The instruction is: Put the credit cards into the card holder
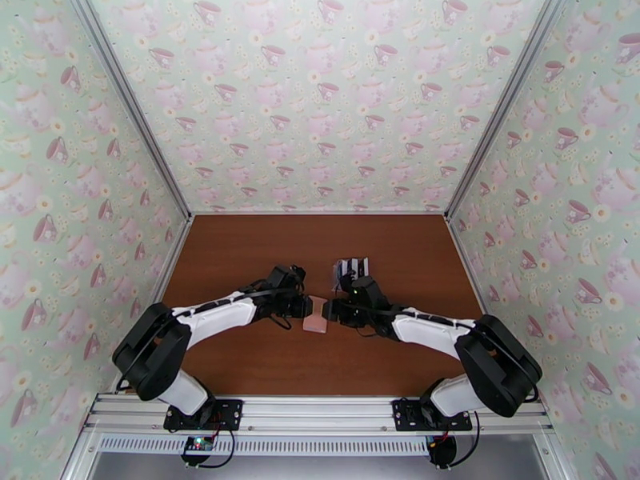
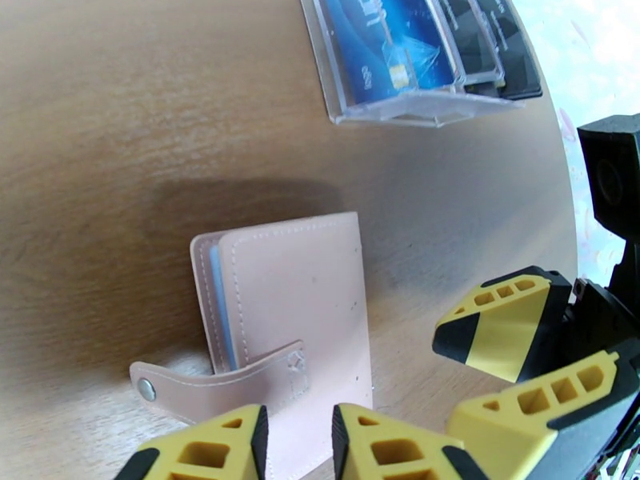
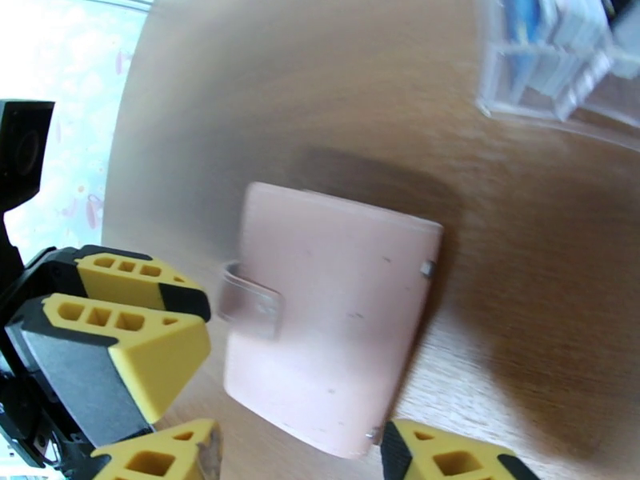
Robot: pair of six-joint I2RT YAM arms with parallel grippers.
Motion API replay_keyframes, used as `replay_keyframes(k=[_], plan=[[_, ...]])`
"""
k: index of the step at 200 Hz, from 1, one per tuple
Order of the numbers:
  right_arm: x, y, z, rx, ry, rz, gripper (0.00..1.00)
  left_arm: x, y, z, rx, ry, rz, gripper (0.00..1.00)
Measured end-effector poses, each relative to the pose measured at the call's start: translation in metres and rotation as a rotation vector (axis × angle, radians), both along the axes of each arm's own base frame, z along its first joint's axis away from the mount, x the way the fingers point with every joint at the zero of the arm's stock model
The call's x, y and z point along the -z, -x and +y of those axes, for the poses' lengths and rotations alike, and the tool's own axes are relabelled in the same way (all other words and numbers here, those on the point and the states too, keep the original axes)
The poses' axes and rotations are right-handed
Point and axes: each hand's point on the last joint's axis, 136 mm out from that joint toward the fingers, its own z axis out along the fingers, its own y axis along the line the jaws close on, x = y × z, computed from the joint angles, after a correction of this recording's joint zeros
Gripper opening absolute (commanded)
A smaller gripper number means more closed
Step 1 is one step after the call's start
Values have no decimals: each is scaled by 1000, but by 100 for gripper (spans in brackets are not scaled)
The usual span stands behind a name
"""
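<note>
The left gripper (image 2: 300,435) has its fingers a little apart at the edge of the pink card holder (image 2: 292,306), and they do not pinch it. The right gripper (image 3: 296,454) has its fingers wide apart around one corner. The card holder lies folded on the brown table (image 1: 240,258), its tab loose, and the credit cards (image 2: 392,50) stand in a clear rack (image 2: 416,114) nearby.

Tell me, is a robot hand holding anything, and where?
The left fingers do not pinch the pink wallet at its edge beside the snap tab. The right fingers stand open nearby, gripping nothing.
</note>
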Motion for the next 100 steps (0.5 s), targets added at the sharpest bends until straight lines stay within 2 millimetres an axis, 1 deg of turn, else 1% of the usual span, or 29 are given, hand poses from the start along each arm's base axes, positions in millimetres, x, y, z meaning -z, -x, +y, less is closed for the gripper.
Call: replay_keyframes(k=[34, 76, 100], plan=[[6, 2, -4, 10, 0, 7, 50, 5, -1, -1, 0, -3, 4, 28], [4, 0, -3, 12, -11, -6, 48, 6, -4, -3, 1, 3, -3, 28], [6, -1, -3, 11, -15, -7, 47, 14, -4, -4, 1, -6, 8, 28]])
